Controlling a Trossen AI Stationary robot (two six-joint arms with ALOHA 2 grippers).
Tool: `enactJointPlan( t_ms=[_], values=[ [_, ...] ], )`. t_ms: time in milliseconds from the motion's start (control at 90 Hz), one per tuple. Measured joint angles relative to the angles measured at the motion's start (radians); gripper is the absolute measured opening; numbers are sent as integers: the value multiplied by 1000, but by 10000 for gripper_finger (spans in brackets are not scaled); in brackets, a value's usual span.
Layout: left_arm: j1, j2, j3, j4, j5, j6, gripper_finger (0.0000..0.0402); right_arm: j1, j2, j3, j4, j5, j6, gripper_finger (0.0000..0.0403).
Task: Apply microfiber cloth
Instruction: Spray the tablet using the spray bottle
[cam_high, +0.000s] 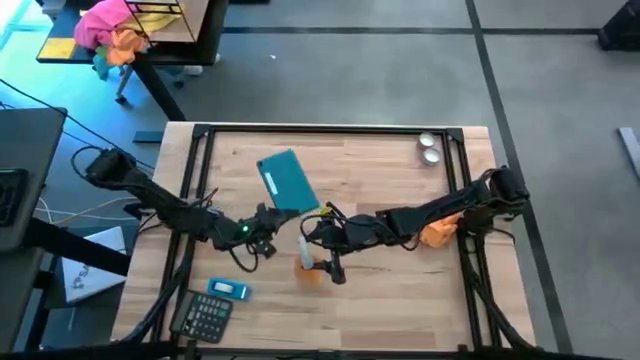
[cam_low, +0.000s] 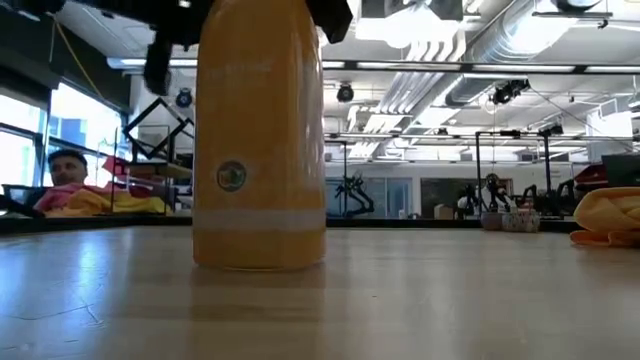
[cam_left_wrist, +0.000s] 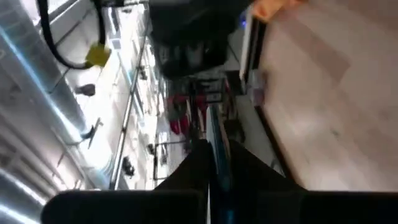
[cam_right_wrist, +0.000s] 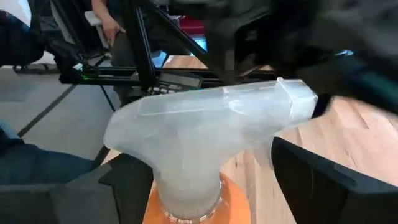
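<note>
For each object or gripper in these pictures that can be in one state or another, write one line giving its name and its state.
Spray bottle: upright on the table, white top on.
Right gripper: at the spray bottle's top, fingers either side of it; grip unclear.
Left gripper: shut on a thin, dark, edge-on object.
Microfiber cloth: crumpled, lying on the table under the right arm.
Teal book: closed, held tilted by the left gripper.
Calculator: flat on the table.

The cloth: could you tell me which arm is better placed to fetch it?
Probably the right: the cloth lies beside that arm, though its gripper is at the spray bottle. The left gripper is farther off and clamps a thin flat object.
</note>
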Motion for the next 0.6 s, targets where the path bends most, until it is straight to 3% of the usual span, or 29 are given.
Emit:
enactJointPlan(
  t_ms=[189,433,600],
  values=[
    [-45,5,-43,37,6,4,9,-1,12,1,-2,1,-3,276],
    [-66,76,-64,145,26,229,9,0,14,0,11,1,-6,272],
    [-65,114,-60,202,54,253,9,7,15,-1,10,2,-16,225]
  ],
)
